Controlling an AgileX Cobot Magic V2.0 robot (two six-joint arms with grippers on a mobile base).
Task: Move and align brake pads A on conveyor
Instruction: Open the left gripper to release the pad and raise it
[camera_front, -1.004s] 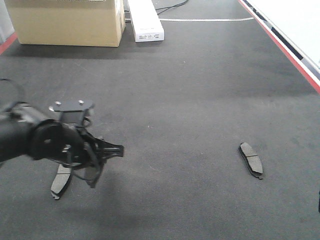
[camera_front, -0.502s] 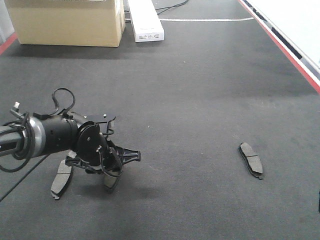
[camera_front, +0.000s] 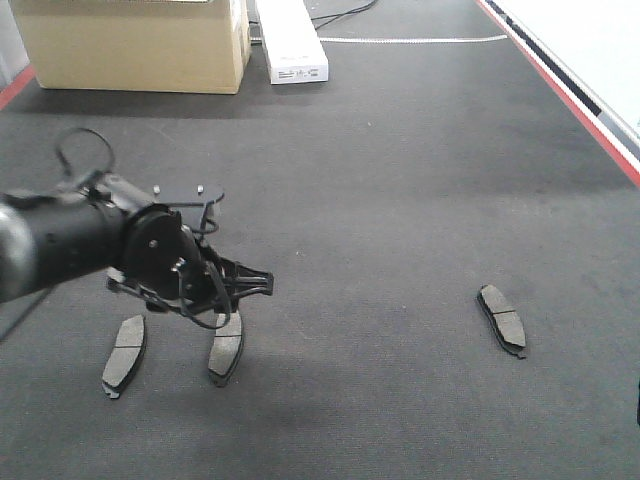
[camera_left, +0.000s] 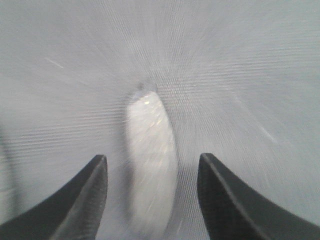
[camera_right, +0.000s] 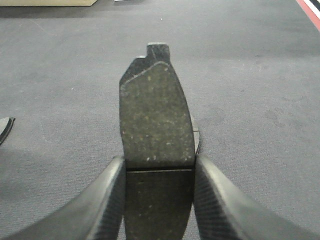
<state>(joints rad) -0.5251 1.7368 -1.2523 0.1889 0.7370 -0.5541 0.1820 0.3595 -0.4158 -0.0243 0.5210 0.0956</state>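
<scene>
The left gripper (camera_front: 235, 290) is hovering wide open over a brake pad (camera_front: 226, 348) on the conveyor (camera_front: 400, 180), while the right gripper (camera_right: 159, 200) is clamping another pad (camera_right: 156, 120).

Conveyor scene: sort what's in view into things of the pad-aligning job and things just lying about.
Job:
- two left brake pads
- right brake pad
- pad in the right gripper
- conveyor
- left gripper

Lying about:
- cardboard box
- white box

Tan cardboard box (camera_front: 130, 45) at far left, white carton (camera_front: 291, 42) beside it, possibly a cable (camera_front: 345, 15) behind
</scene>
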